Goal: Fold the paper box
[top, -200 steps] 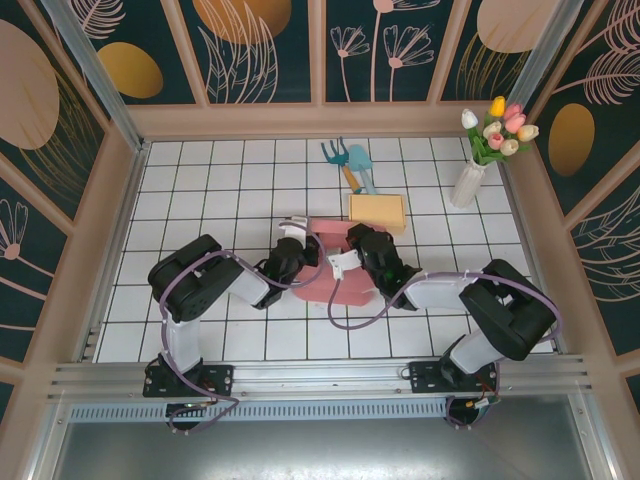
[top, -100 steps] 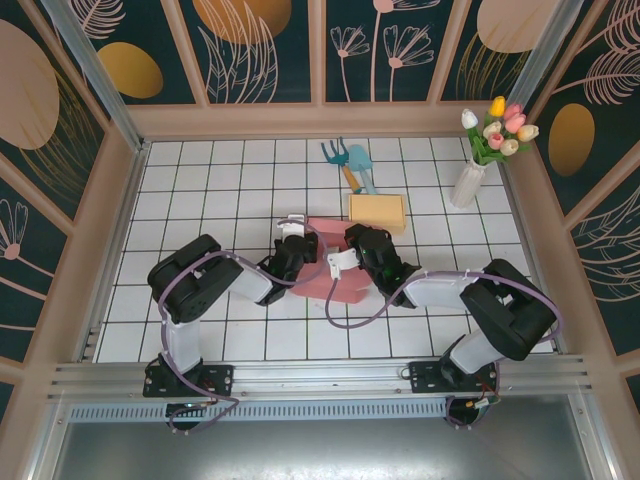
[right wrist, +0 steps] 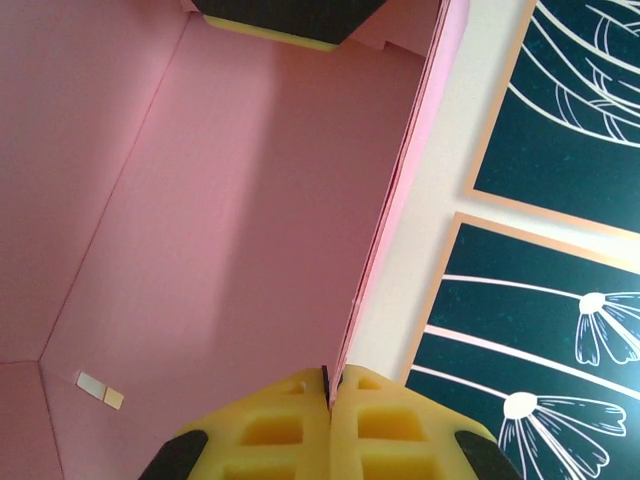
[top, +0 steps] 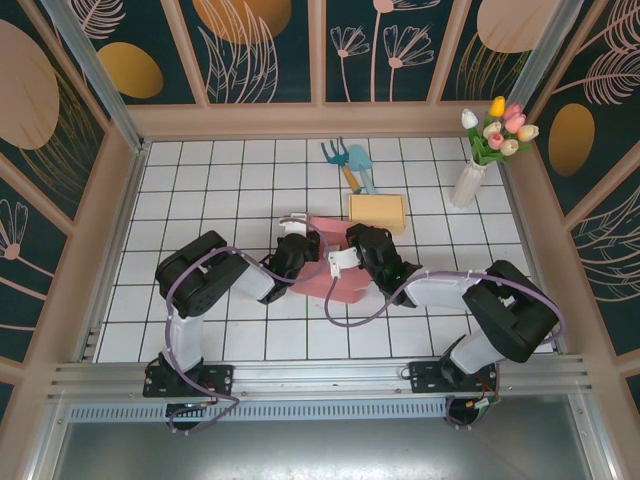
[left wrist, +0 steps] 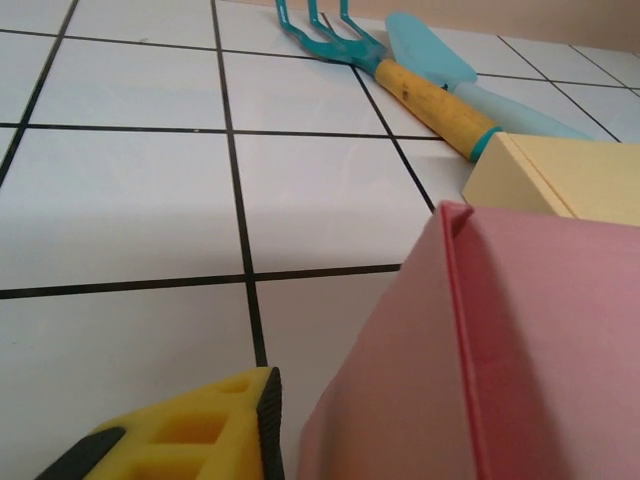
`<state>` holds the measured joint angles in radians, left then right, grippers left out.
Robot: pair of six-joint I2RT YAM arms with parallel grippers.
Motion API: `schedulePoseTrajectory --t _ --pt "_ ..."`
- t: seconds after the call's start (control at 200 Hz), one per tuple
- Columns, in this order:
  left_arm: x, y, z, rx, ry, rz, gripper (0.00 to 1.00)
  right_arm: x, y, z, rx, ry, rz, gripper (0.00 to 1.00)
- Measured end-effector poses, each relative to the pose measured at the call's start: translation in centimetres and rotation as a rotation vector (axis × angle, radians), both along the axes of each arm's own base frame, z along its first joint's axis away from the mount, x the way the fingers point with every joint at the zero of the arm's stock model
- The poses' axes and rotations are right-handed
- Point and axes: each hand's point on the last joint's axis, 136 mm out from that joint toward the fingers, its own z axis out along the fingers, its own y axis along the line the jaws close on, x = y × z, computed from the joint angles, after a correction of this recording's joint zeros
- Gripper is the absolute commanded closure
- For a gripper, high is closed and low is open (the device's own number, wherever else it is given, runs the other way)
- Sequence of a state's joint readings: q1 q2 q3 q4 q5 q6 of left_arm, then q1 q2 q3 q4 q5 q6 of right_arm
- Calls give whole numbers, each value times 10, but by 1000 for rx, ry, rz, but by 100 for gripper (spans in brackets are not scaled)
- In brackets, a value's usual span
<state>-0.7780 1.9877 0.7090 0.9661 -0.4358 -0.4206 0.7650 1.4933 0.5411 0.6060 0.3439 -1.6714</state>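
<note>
So, working off the yellow box [top: 377, 211] as the reference point: the white tiled table [top: 200, 180] carries everything. The pink paper box [top: 333, 285] sits just on the near-left side of that yellow box, close beside it, with both arms crowded over it.

Your right gripper [right wrist: 328, 385] comes in from the near side of the yellow box. In the right wrist view its yellow pads are pressed together with the thin edge of a pink side wall pinched between them, so it's clamped on the paper box, holding that wall upright.

Your left gripper [top: 297, 243] is on the far-left side of the pink thing, further from the yellow box. The left wrist view gives me just one finger [left wrist: 190, 435] right beside the outside of a pink wall, so I honestly can't tell if it's apart or together.

I'd say you're mid-way, standing up and locking the walls. Next you probably want the left side to push its wall in while the right holds firm. Go easy, that paper creases quickly.

The teal hand rake [top: 337, 158] lies beyond the yellow box, out of the way.
</note>
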Motion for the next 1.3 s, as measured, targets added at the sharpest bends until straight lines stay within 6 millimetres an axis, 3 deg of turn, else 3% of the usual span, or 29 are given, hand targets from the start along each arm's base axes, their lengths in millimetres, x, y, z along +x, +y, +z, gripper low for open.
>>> schedulePoseTrajectory --t 0.395,0.545,0.781,1.296 --pt "0 5 0 38 6 51 75 2 0 2 8 8 -9 100" --pt "-3 14 1 73 19 110 71 1 4 3 28 16 1 100" --pt "-7 22 0 95 22 103 52 1 6 2 34 32 9 100" --pt "-4 17 -12 51 50 5 46 3 3 1 41 49 -15 100"
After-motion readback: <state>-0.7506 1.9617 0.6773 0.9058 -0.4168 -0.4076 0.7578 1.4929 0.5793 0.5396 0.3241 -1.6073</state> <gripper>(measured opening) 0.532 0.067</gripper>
